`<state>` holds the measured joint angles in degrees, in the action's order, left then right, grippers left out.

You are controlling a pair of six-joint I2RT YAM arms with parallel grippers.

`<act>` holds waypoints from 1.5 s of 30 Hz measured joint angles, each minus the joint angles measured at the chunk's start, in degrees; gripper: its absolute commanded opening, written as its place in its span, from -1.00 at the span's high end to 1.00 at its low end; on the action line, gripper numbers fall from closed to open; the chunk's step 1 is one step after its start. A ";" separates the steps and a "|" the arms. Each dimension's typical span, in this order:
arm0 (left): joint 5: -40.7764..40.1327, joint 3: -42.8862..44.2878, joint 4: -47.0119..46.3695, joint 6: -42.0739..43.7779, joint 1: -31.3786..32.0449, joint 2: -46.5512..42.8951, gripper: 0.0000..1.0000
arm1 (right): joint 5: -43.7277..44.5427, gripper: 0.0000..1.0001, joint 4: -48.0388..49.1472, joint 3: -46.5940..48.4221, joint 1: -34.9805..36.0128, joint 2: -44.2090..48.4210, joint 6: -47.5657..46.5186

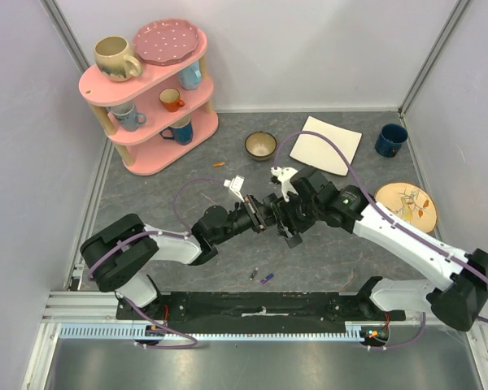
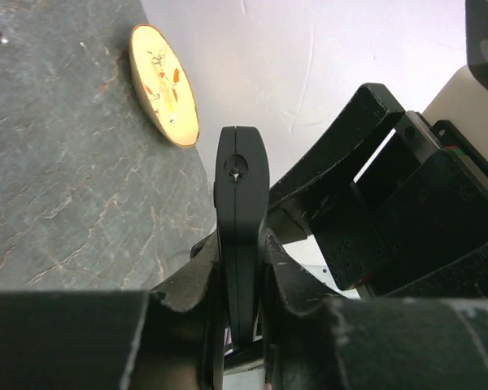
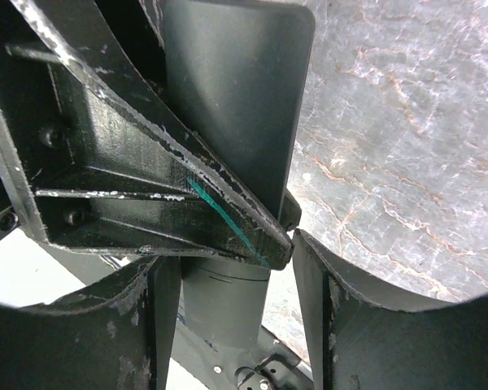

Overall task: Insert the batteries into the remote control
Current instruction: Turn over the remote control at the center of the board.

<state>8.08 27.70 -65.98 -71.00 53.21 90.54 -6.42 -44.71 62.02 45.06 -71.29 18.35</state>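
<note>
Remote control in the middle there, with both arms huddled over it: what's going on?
The two arms meet mid-table at the remote control. The left gripper clamps it on edge, above the table. The right gripper is at one end of it, fingers spread, with a gap showing on one side. Neither gripper holds a battery: a grey battery and a blue battery lie near the arms' bases, and an orange battery lies by the pink shelf.

**Three Cameras, One Shared Middle**

The top camera looked down from above and behind the arm bases, taking in the whole worktop [image 1: 342,252]. The left wrist camera sat tight behind the left fingers [image 2: 179,305], facing along the worktop toward the painted plate [image 2: 164,85], which the top view also showed. The right wrist camera peered down, very close, past the right fingers [image 3: 382,325]. All three met at the remote control [image 2: 240,211].
</note>
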 measured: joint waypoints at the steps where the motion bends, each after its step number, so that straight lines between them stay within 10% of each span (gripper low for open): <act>1: 0.20 0.48 0.46 0.55 0.15 -0.37 0.96 | 0.22 -0.29 -0.39 0.13 -0.02 0.76 -0.39; 10: 4.20 1.99 11.54 5.86 -4.55 -5.86 0.96 | 3.58 -0.43 -2.05 6.01 -0.90 10.10 -3.23; 22: -13.99 26.21 69.07 33.07 -10.71 -9.16 0.96 | 17.38 -0.43 4.24 -6.03 -1.07 16.17 0.24; 39: -39.52 52.65 103.10 54.49 -10.40 23.02 0.87 | 22.14 -0.45 8.15 -12.37 -1.05 17.97 3.76; 45: -42.10 56.11 105.66 57.05 -9.53 27.41 0.40 | 22.34 -0.46 8.61 -12.50 -1.05 17.84 3.76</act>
<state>-34.02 83.81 39.68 -13.96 43.68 117.95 15.92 -36.10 49.52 44.01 -53.45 22.11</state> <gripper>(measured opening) 0.239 0.724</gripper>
